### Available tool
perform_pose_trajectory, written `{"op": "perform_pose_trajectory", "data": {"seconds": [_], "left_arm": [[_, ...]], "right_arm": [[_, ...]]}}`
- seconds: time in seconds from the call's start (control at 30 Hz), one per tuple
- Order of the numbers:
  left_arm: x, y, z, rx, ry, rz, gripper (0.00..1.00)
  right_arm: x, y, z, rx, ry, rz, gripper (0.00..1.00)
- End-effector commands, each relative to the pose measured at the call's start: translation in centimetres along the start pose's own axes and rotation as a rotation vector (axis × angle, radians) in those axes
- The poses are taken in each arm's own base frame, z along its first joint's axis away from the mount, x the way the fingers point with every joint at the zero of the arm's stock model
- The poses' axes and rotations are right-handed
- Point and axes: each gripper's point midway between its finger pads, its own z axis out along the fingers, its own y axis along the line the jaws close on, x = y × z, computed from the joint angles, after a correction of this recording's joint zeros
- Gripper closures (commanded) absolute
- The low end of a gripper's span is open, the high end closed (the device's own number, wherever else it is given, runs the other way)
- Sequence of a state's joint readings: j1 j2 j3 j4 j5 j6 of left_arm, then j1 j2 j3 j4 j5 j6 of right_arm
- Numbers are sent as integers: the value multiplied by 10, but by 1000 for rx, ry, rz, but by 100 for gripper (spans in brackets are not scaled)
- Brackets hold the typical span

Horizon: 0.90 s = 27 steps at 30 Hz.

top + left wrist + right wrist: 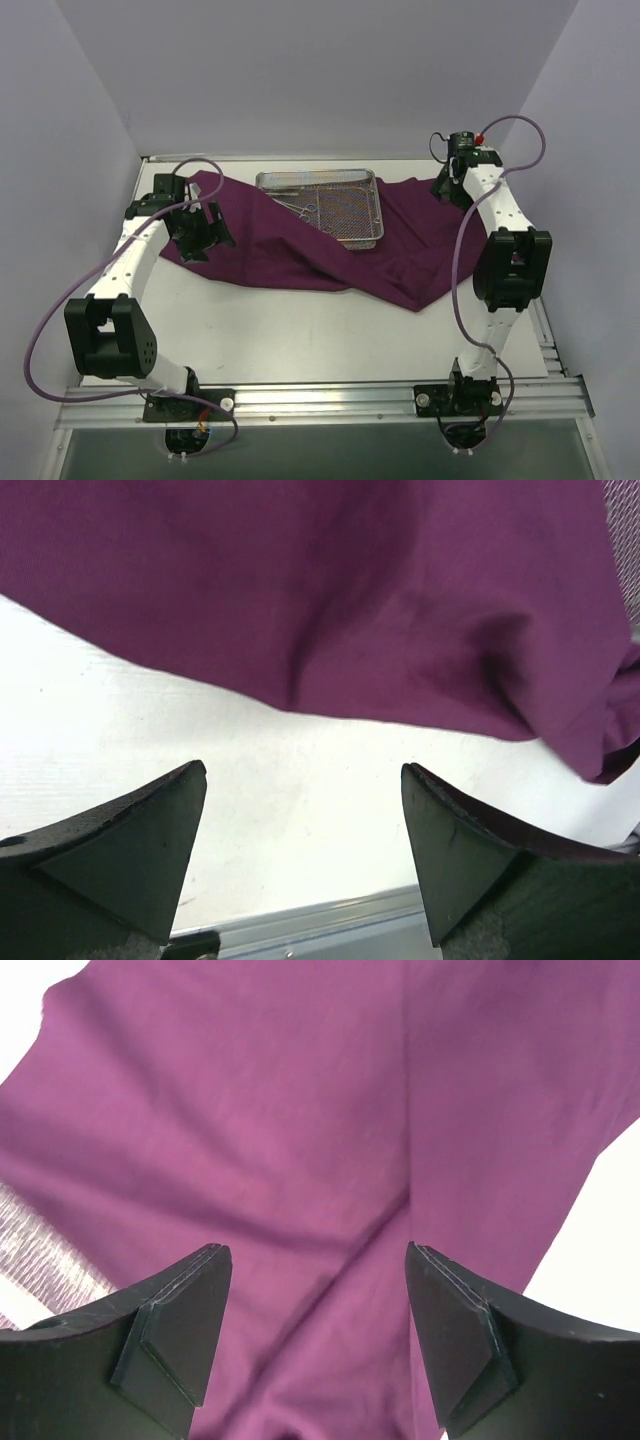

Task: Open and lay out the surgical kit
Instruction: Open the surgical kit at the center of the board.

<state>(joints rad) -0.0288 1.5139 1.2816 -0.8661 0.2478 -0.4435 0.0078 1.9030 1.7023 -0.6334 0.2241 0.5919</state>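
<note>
Found the dark purple cloth wrap [300, 255] unfolded across the far half of the table [300, 335], rumpled, with one loose corner trailing toward 5 o'clock. Saw the wire-mesh tray [316, 175] resting on the cloth near 12 o'clock, uncovered, with scissor-handled clamps [303, 207] lying inside.

Noted the left gripper [300, 780] at 9 o'clock of the tray, fingers spread wide and empty, poised over the cloth's left edge and the bare table. Noted the right gripper [318, 1260] at 3 o'clock, likewise spread wide, nothing between the fingers, only purple fabric below.

Judged the tray's seat on the cloth the main hazard. Feared dragging or tilting the tray, and spilling the clamps, through any tug on either edge to flatten wrinkles. Feared twisting the tray round through uneven pulls from 9 and 3 o'clock. Reckoned also on a shallow pinch slipping off the thin fabric, or a deep one scraping fingertips along the table.
</note>
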Motion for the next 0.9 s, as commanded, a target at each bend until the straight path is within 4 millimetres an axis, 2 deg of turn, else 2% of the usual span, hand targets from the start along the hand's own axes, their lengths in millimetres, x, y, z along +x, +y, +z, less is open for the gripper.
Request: {"op": "perform_pose_trajectory", "data": {"seconds": [0.0, 0.07, 0.17, 0.27, 0.43, 0.6, 0.7, 0.83, 0.87], "left_arm": [[0, -3, -17, 23, 16, 83, 12], [2, -1, -17, 31, 31, 95, 12], [4, -1, -15, 36, 49, 83, 12], [4, -6, -14, 59, 55, 61, 12], [-1, -13, -19, 78, 42, 46, 12], [4, -11, -19, 73, 60, 50, 12], [4, -10, -21, 67, 59, 55, 12], [3, -12, -23, 74, 51, 59, 12], [4, -12, -22, 76, 55, 57, 12]], "right_arm": [[10, -28, 19, 181, 52, -79, 30], [15, -39, 38, 215, 107, -61, 30], [30, -48, 49, 220, 160, -57, 31], [41, -58, 52, 228, 196, -62, 32], [65, -91, 60, 309, 240, -97, 34], [78, -102, 72, 333, 267, -108, 38], [80, -108, 70, 355, 266, -101, 42], [75, -114, 55, 341, 245, -53, 50], [79, -117, 52, 340, 252, -50, 51]]}}
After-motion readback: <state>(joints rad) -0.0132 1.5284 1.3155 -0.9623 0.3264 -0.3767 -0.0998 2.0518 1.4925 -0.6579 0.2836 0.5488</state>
